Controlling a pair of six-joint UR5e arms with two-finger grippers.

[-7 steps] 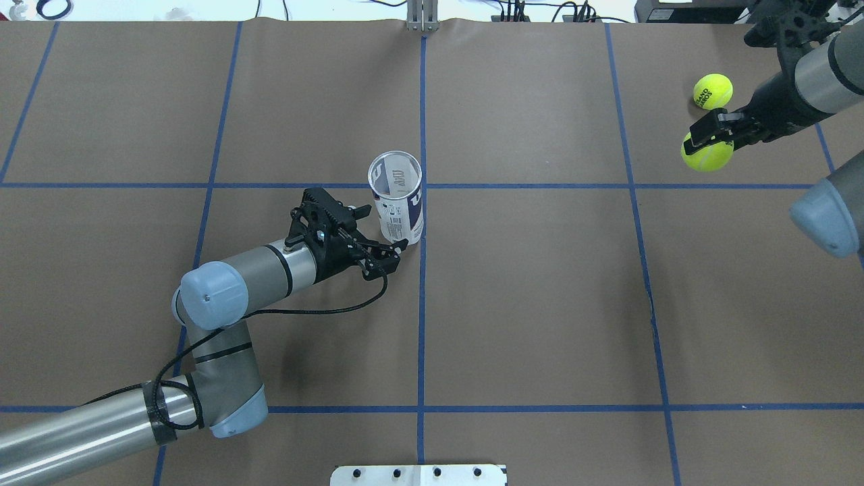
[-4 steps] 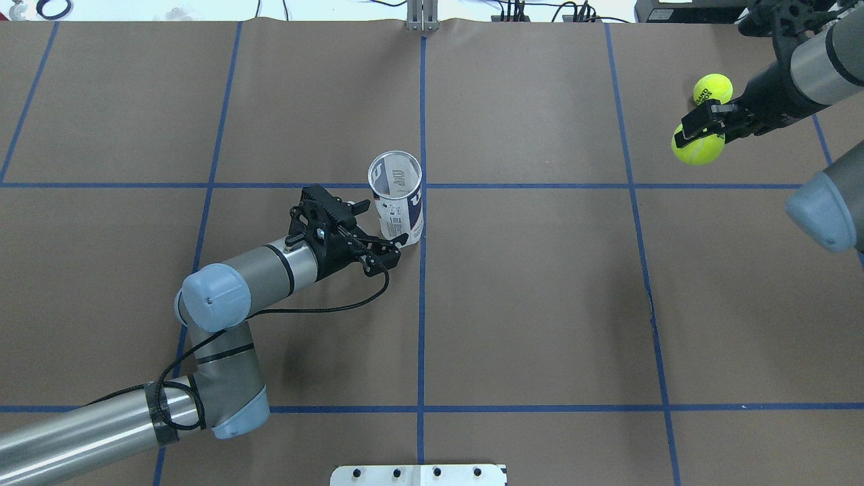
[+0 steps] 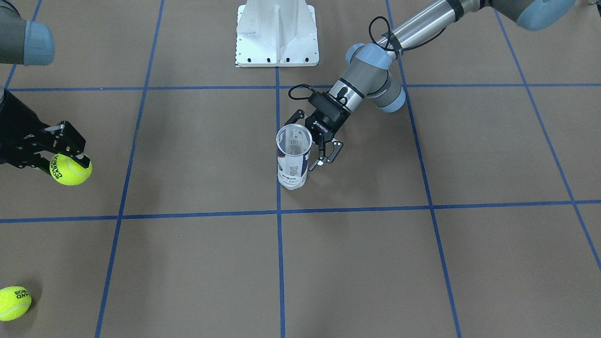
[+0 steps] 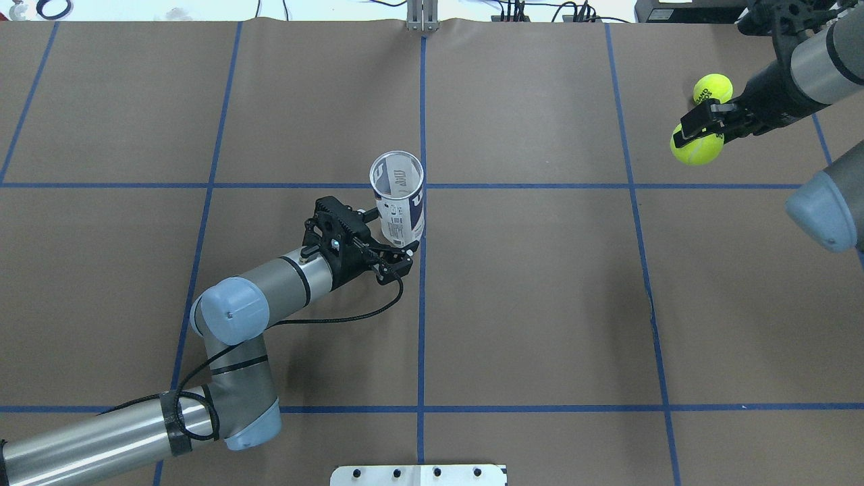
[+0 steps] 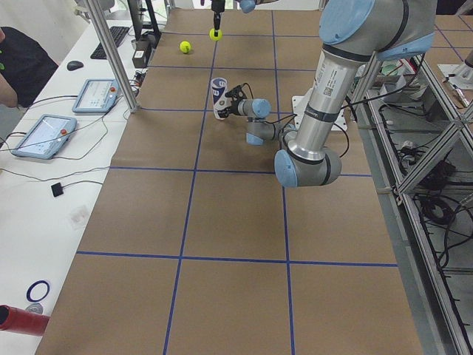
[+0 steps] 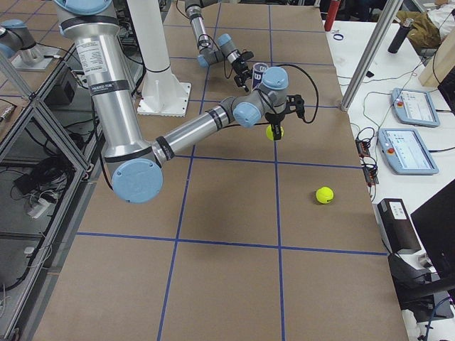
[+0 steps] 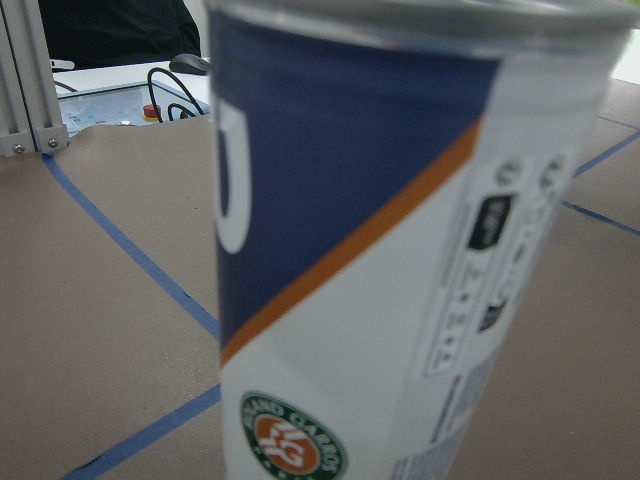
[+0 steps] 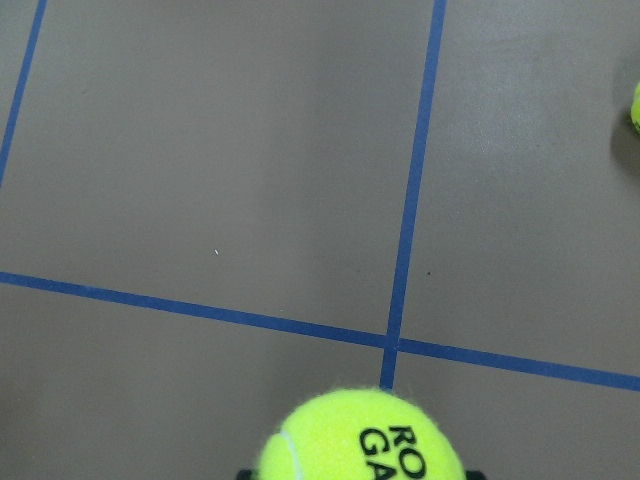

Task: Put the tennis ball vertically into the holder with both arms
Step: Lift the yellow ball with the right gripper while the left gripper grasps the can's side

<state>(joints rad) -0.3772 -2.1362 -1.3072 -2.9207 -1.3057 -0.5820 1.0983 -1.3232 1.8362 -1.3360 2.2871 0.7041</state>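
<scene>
Since a second ago, the left arm (image 4: 270, 283) has shifted only slightly beside the holder (image 4: 397, 196). The left pincer (image 4: 388, 233) now straddles the tube's lower part, fingers apart, one on each side. Contact with the wall: cannot tell. The right pincer (image 4: 700, 127) has carried its tennis ball (image 4: 695, 148) slightly inward and away from the robot. It is clamped on the ball, clear of the bench (image 4: 540, 304).

Holder stands upright, mouth open, near bench centre, just left of the middle tape line (image 4: 421, 324) in the overhead view. Overhead and front views look down into an empty tube. Left wrist view gives only the label, close up:
- navy over white, with an orange diagonal stripe
- part of a white "W"
- round green-orange emblem, ring lettering too blurred to be sure
- fine print blurred

Front view alone shows "ROBOTIQ" on the left pincer's body, and black "ROLAND GARROS" on the held ball. Right wrist view catches just "RO / GA". Second ball (image 4: 713, 88) lies on the bench just beyond the held one, well apart from the holder.
</scene>
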